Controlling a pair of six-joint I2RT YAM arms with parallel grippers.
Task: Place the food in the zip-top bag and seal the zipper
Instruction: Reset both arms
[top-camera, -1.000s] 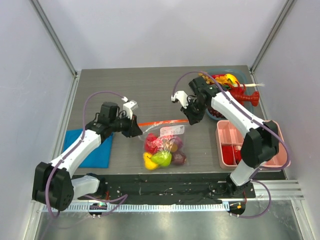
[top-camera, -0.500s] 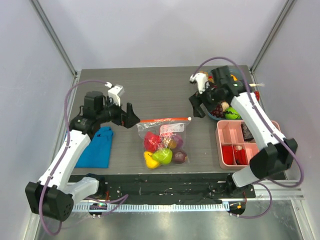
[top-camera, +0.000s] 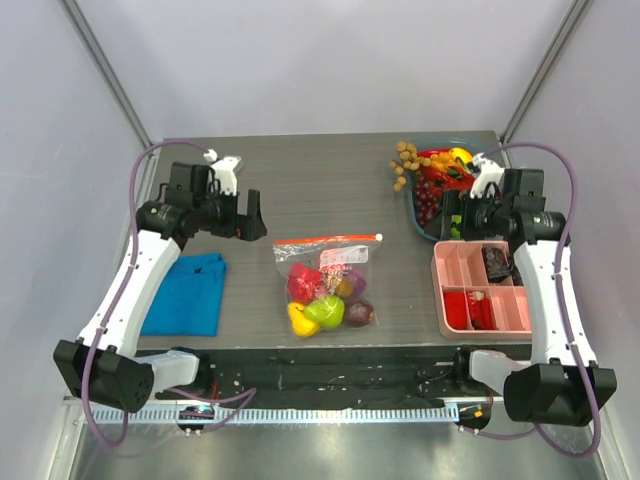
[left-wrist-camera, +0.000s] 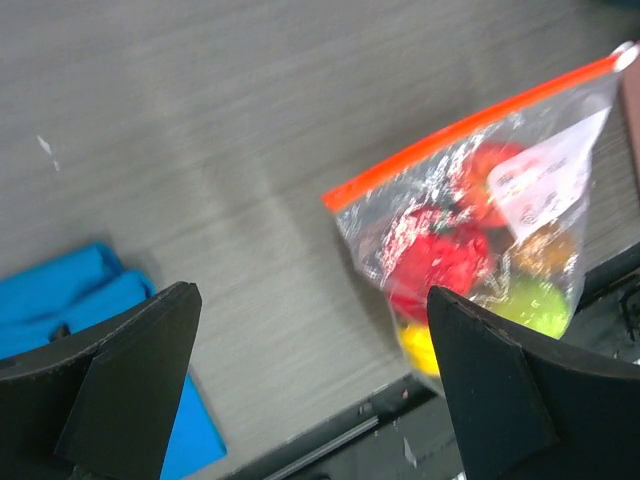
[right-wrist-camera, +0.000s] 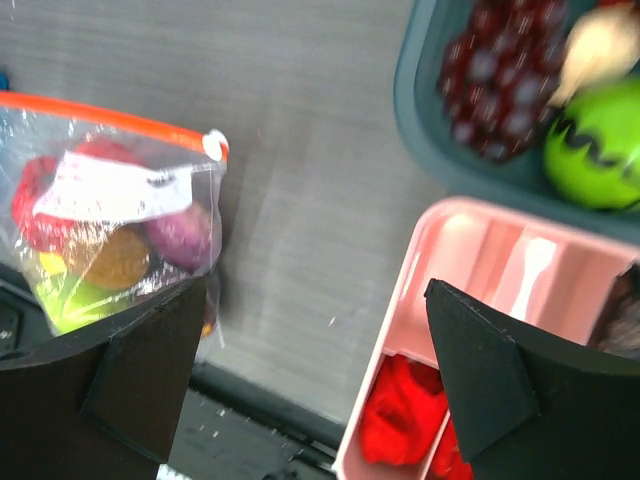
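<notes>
The zip-top bag (top-camera: 327, 285) lies flat on the table near its front edge, between the two arms. Red, yellow, green and purple food (top-camera: 322, 300) shows through the clear plastic. Its orange-red zipper (top-camera: 325, 240) runs straight along the far edge, with the white end piece (top-camera: 379, 237) at the right. My left gripper (top-camera: 250, 218) hovers open to the left of the bag, apart from it, and holds nothing. In the left wrist view the bag (left-wrist-camera: 480, 220) sits beyond the gripper (left-wrist-camera: 310, 300). My right gripper (top-camera: 458, 218) hangs open and empty right of the bag (right-wrist-camera: 110, 230).
A folded blue cloth (top-camera: 185, 292) lies at the front left. A pink divided tray (top-camera: 440, 290) holding red pieces stands at the front right. Behind it, a teal bin (top-camera: 412, 205) holds grapes, a green fruit (right-wrist-camera: 595, 140) and other toy food.
Both grippers have opened and drawn away from the zipper's ends, the left one back and to the left, the right one over to the tray and bin. The bag now lies flat.
</notes>
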